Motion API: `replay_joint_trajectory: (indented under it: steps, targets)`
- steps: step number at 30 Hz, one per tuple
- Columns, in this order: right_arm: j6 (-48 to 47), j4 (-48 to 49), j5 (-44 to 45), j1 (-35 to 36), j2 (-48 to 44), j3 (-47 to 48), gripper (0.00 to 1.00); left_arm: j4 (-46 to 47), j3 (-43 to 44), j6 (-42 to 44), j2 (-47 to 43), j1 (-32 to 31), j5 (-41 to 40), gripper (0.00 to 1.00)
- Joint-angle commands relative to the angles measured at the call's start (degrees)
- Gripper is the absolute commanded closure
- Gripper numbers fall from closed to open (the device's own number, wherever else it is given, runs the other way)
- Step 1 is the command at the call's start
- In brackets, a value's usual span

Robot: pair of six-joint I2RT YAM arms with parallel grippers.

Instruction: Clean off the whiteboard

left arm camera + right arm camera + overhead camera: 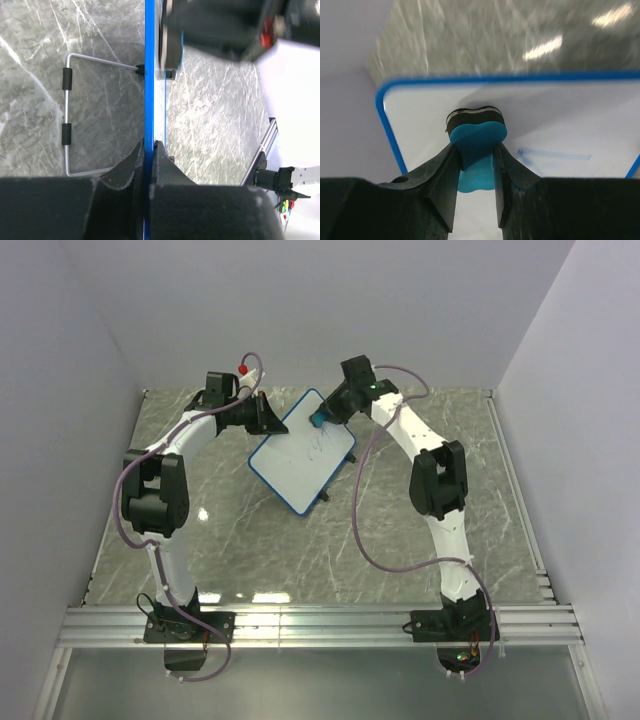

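The whiteboard (300, 453) stands tilted at the middle of the table, white with a thin blue frame and faint dark scribbles near its upper right. My left gripper (268, 418) is shut on the board's upper left edge; in the left wrist view the blue frame (149, 75) runs edge-on between the fingers (131, 162). My right gripper (322, 418) is shut on a small blue eraser (476, 140), whose dark felt face presses on the board's surface (555, 115) near the top corner.
The board's wire stand with black sleeves (66, 107) rests on the grey marble table (420, 520). White walls close in the left, back and right. An aluminium rail (320, 625) runs along the near edge by the arm bases.
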Motion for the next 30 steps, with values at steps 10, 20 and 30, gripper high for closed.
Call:
replay_joint_trajectory:
  steps: [10,20,30]
  targets:
    - [3.29,7.69,2.08,2.40,-0.35,-6.98,1.00,-6.60,-2.17,2.37,0.04,-2.85,-1.94,1.00]
    - [8.47,17.80,-0.47,12.07,-15.03,-36.01,1.00,-6.87,-0.68,2.54,1.18,-2.94,-2.73,1.00]
    - [6.63,15.87,2.60,5.16,-12.76,-34.18,1.00,-7.13,-1.55,2.81,0.57,-2.94,-2.73,1.00]
